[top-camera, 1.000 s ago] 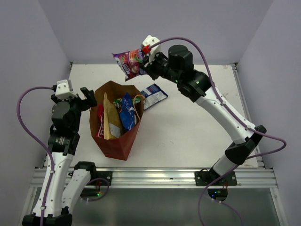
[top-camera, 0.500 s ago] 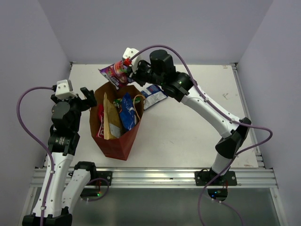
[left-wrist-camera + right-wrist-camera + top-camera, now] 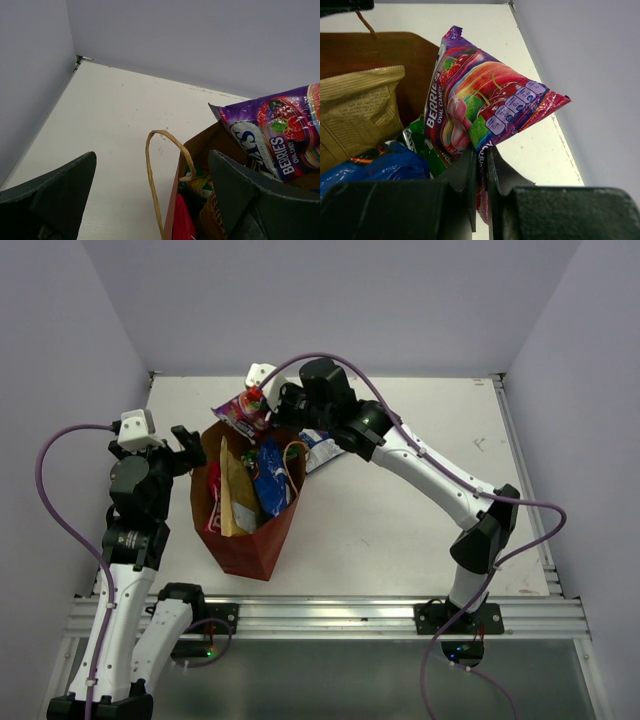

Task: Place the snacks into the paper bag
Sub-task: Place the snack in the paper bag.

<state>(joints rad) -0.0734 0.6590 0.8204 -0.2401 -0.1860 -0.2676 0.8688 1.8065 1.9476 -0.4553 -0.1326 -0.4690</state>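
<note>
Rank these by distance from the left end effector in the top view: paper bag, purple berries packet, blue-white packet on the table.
1. The paper bag: its left rim sits right beside the open left end effector.
2. The purple berries packet: over the bag's far rim, pinched in the right end effector.
3. The blue-white packet: lying on the table past the bag's right side.

White tabletop (image 3: 400, 520), faint scuffs; pale lavender walls (image 3: 330, 300) on three sides; aluminium rail (image 3: 330, 617) along near edge.

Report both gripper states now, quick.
Left gripper: open, holding nothing.
Right gripper: shut on the crinkly purple-pink BERRIES packet, above the brown paper bag.
</note>
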